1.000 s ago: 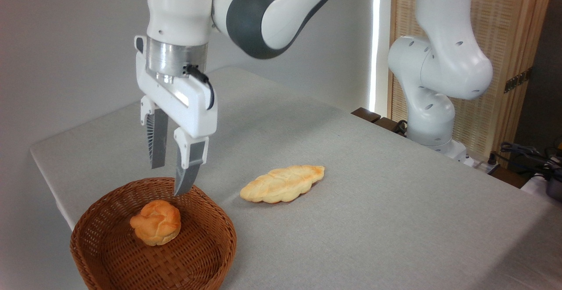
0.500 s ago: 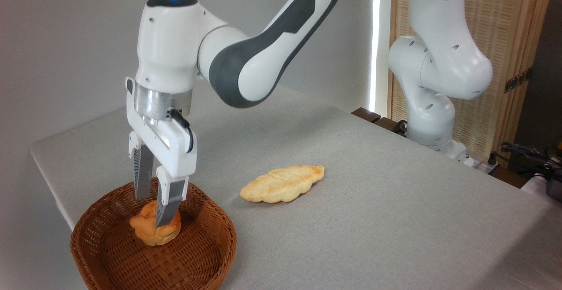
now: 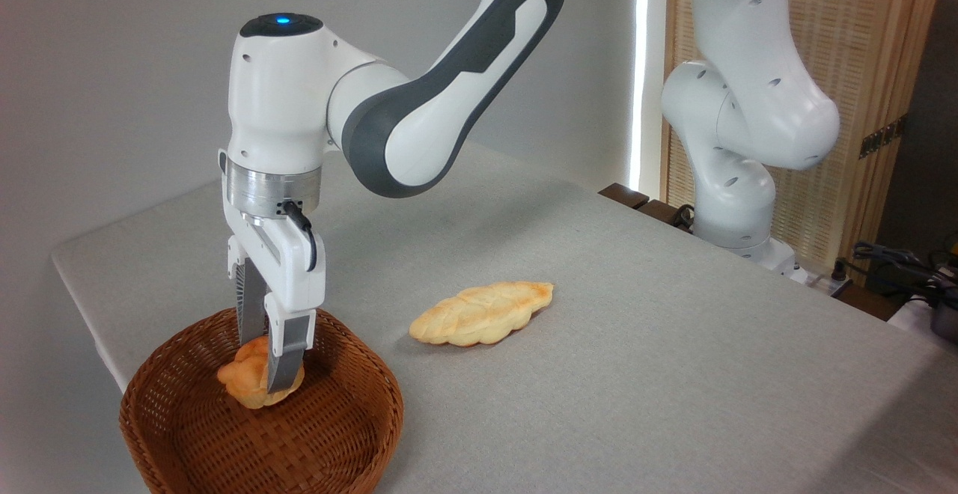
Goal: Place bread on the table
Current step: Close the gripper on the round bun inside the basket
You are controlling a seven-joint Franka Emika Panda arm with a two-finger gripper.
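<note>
The bread [image 3: 251, 380] is in the basket [image 3: 337, 434], near its back wall, between the two open fingers of the gripper [image 3: 269, 374]. It appears tipped, and the near finger hides part of it, so I cannot say for certain whether it has left the floor. The gripper is open around the bun: one finger on the far side, one in front, both pointing down at a tilt from the wrist.

Around it, the basket sits at the near left corner of the table [image 3: 599, 344], and a loaf [image 3: 481, 313] (the longer, paler braided one) lies on the cloth well apart to the right.

The step in hand looks like the grasp of the bun in the basket; setting the bun down on the cloth is not yet done.

Risks from here, as I judge them: the fingers seem to sit off-centre around a lumpy, rounded crust, so the bun could rotate or slip out during the lift. A low carry could catch the basket rim and drag the light basket. Too hard a squeeze might crush it.
</note>
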